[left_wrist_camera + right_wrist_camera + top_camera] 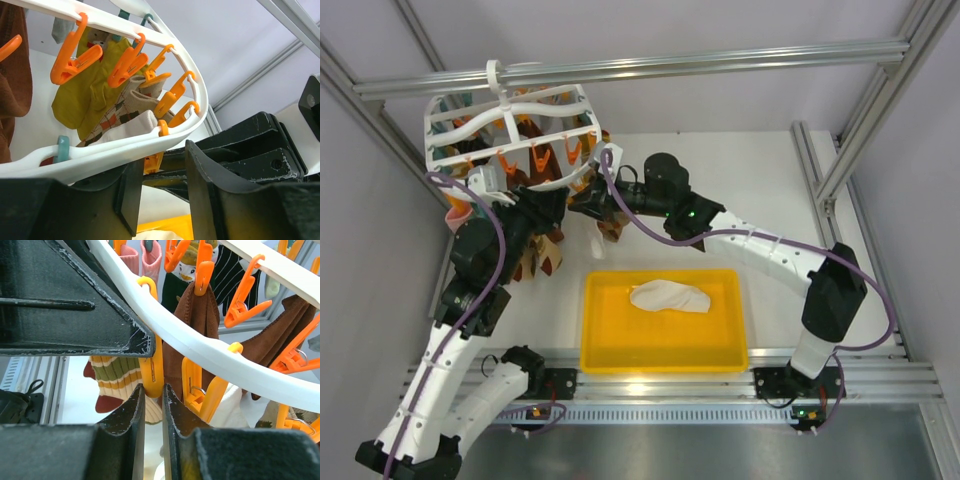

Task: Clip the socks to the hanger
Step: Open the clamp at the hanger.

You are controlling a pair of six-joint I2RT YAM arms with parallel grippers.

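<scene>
One sock (670, 296) lies in the tray (600, 350), before the hanger (515, 130).

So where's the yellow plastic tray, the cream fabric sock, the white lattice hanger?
yellow plastic tray (620, 340): top view, bare floor
cream fabric sock (670, 296): top view, middle
white lattice hanger (497, 82): top view, hook

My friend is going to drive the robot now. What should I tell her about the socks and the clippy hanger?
Left gripper: open, just under the rim of the hanger, gripping nothing that I can see.
Right gripper: shut on an orange clip that hangs from the hanger's rim.
Socks: one cream sock lies in the yellow tray. A second cream sock is up at the hanger among the clips; I cannot tell whether a clip holds it.
Done: several socks.
Left: check the second cream sock, then pick up the tray sock and clip it.
</scene>
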